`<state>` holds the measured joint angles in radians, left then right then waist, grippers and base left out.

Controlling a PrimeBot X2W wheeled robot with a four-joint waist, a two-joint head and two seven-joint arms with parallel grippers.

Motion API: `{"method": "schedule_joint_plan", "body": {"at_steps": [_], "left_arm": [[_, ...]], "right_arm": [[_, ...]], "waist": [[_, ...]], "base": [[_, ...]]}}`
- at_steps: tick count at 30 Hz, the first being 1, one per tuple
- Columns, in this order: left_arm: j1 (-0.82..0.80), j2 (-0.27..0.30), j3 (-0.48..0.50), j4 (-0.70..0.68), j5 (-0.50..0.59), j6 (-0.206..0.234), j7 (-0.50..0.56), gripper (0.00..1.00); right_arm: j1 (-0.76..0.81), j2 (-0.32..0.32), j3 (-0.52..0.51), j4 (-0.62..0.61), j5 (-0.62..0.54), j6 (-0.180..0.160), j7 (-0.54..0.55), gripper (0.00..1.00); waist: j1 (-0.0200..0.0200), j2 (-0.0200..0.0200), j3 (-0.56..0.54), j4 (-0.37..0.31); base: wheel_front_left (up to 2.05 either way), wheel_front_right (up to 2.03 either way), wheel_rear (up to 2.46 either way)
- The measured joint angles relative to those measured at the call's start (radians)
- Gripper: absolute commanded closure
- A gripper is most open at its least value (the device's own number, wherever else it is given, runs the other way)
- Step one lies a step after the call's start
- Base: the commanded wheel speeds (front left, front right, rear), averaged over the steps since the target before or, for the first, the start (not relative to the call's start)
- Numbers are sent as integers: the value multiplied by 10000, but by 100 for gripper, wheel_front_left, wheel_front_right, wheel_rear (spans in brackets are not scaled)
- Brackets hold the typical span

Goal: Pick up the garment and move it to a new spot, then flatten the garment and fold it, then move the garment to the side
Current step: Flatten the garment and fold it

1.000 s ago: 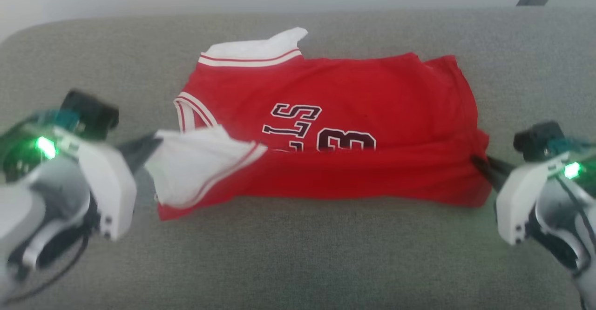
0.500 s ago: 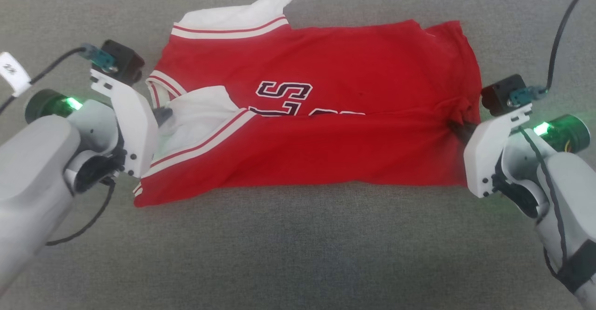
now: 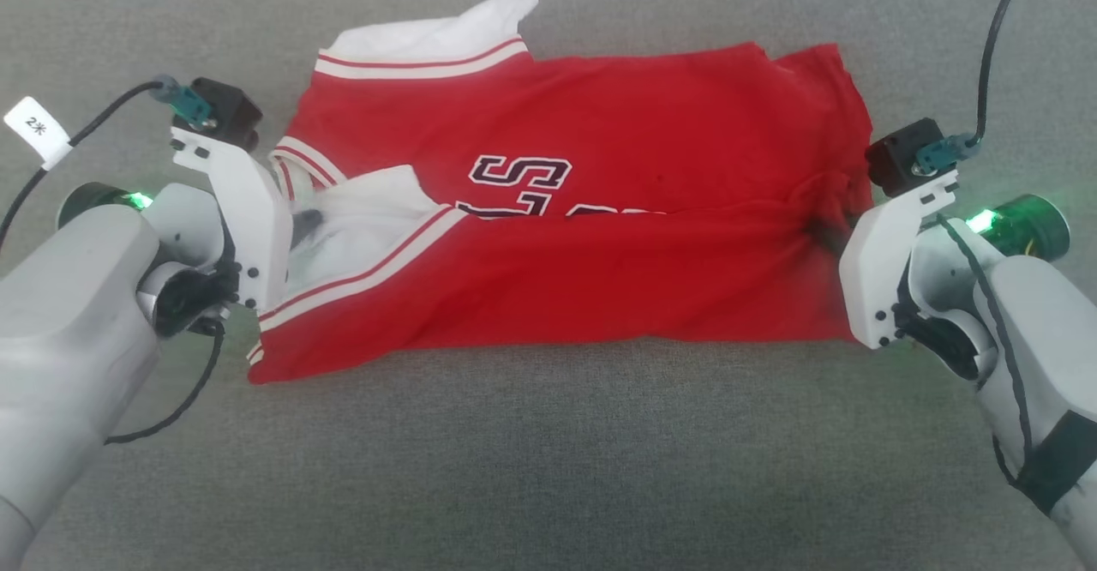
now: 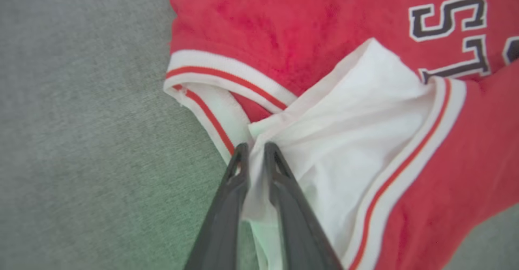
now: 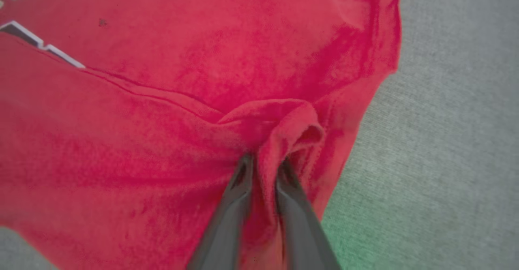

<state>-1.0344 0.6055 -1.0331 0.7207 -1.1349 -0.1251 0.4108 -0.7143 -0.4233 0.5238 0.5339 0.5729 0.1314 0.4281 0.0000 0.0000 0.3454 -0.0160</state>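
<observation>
Head view gives you the garment (image 3: 600, 279) lying across the middle of the grey upholstered surface (image 3: 548, 468), spread wide from left to right. Its near half is folded up over the far half, and the fold edge cuts across the dark lettering (image 3: 518, 175) on the red chest. A white sleeve panel (image 3: 428, 39) with striped trim sticks out at the far left corner. A second, crumpled white panel (image 3: 360, 219) sits on the near left, beside the striped neck band (image 3: 304, 164).

Your left gripper (image 3: 304, 221) is at that crumpled panel. In the left wrist view its two dark fingers (image 4: 225, 209) are drawn close together, with a ridge of white cloth pinched between them. The tips are just beside the striped band.

Your right gripper (image 3: 824, 232) is at the garment's right edge, where the red fabric puckers. The right wrist view shows you its fingers (image 5: 298, 217) clamped on a bunched roll of red cloth that rises between the tips. Creases run from there along the fold edge.

Both pale forearms come in from the lower corners of the head view, each with a green light at the wrist. A black cable (image 3: 167, 408) loops under the left arm, and another (image 3: 994, 39) runs up from the right. The left arm also carries a small white tag (image 3: 38, 129).
</observation>
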Motion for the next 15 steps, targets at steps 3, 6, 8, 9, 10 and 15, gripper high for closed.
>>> {"method": "schedule_joint_plan", "body": {"at_steps": [3, 6, 8, 9, 10, 15], "left_arm": [[-43, 6, 31, 105, -58, -4, -96, 0], [-49, 61, 48, 96, -257, -27, -117, 0], [-19, 157, 81, 27, -360, -27, -63, 0], [33, 221, 86, -38, -385, -27, -31, 0], [121, 284, 94, -113, -437, -23, 8, 0], [772, 711, 67, -930, -616, 387, 205, 0]], "right_arm": [[54, -123, -15, -44, 73, 0, -192, 0], [254, -268, -121, -242, 71, 0, -437, 0], [428, -337, -349, -449, 29, 0, -731, 0], [510, -385, -479, -571, -58, 0, -917, 0], [610, -420, -635, -694, -144, 0, -1120, 0], [1367, -278, -1808, -1294, -930, 0, -2228, 0]], "waist": [[0, 0, -245, 36], [0, 0, -557, 82], [0, 0, -781, 110], [0, 0, -892, 124], [0, 0, -1003, 136], [0, 0, -1528, 155]], "base": [[0, 0, 0], [0, 0, 0], [0, 0, 0], [0, 0, 0], [0, 0, 0], [0, 0, 0]]}}
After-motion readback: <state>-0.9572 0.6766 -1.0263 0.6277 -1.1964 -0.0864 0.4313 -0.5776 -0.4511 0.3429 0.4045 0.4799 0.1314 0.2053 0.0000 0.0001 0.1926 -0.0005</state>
